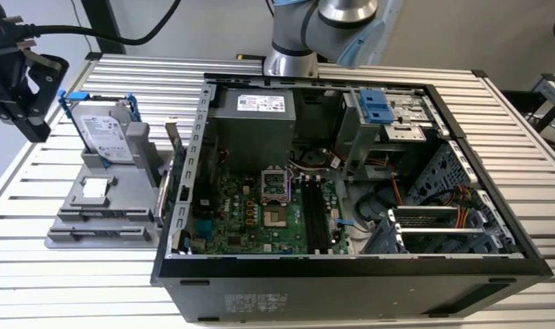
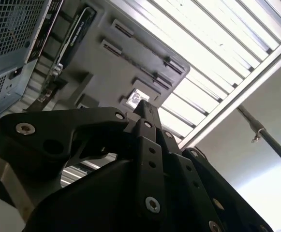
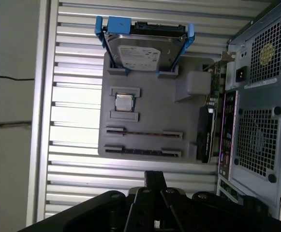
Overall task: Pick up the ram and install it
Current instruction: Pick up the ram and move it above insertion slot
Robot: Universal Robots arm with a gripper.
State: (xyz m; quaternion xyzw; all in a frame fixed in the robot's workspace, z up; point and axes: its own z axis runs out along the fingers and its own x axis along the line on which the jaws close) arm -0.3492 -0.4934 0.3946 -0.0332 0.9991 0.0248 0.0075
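Note:
The ram (image 3: pixel 144 132) is a thin dark stick standing on edge between two brackets of the grey holder (image 3: pixel 150 116). A similar stick (image 3: pixel 144 152) stands in the row beside it. My gripper (image 1: pixel 32 127) hangs above the table at the exterior view's left, apart from the holder (image 1: pixel 99 205) and higher than it. Its black fingers (image 3: pixel 155 178) are pressed together with nothing between them, and their tip (image 2: pixel 143 109) points toward the holder. The black memory slots (image 1: pixel 315 214) lie on the motherboard inside the open computer case (image 1: pixel 181 205).
A silver hard drive in a blue frame (image 1: pixel 105 133) stands at the holder's far end, with a processor chip (image 3: pixel 125 102) lying flat near it. A larger card with a metal bracket (image 3: pixel 205 133) stands between the holder and the case. The arm's base (image 1: pixel 291 62) rises behind the case.

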